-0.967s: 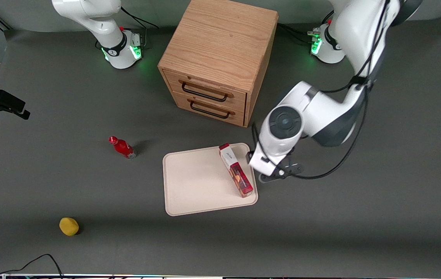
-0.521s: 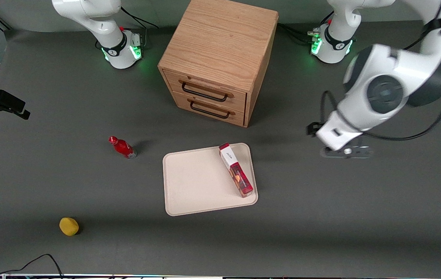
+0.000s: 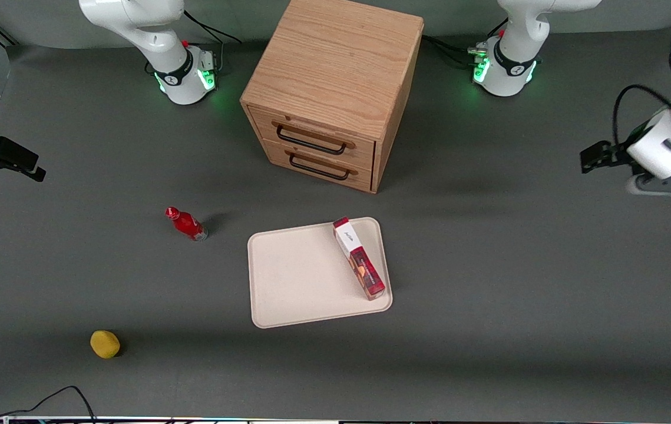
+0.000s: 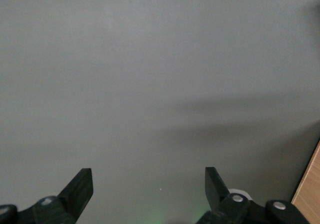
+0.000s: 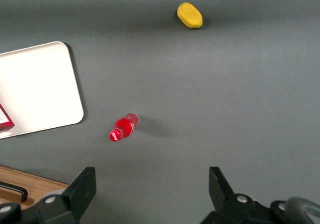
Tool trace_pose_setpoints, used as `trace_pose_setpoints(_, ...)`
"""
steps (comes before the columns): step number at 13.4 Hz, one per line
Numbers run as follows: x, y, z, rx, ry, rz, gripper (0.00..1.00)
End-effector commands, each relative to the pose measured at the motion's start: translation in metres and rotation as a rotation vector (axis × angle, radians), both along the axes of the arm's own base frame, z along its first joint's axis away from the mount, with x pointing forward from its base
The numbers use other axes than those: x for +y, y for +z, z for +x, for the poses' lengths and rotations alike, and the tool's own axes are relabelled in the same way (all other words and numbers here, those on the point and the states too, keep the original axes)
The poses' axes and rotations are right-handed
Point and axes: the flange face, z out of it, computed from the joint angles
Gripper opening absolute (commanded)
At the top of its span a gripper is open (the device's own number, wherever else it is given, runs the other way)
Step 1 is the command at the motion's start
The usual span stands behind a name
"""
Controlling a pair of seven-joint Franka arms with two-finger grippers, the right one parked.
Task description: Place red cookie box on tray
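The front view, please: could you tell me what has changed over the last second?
The left arm's pincer has drawn away from the flat cream-beige tray's edge toward the working arm's end of the table, open and empty. The slim dark-red cardboard cookie box stayed lying on the tray; the small red bottle, yellow lemon-like object and wooden drawer cabinet are unmoved.

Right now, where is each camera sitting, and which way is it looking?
Front view: high up, facing both arms, looking down on the red cookie box lying on the tray; the gripper hangs at the working arm's end.
Left wrist view: on the working arm, facing bare table between open fingers.
Right wrist view: on the parked arm, facing down. Shared with the front view: tray, red bottle, yellow object.
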Motion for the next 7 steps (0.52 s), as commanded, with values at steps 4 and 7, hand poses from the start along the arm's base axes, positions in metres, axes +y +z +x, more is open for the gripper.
trace_pose_setpoints(4,0.023,0.036,0.001,-0.003,-0.028,-0.01,1.0)
trace_pose_setpoints(7,0.023,0.047,-0.001,0.003,-0.03,-0.01,1.0)
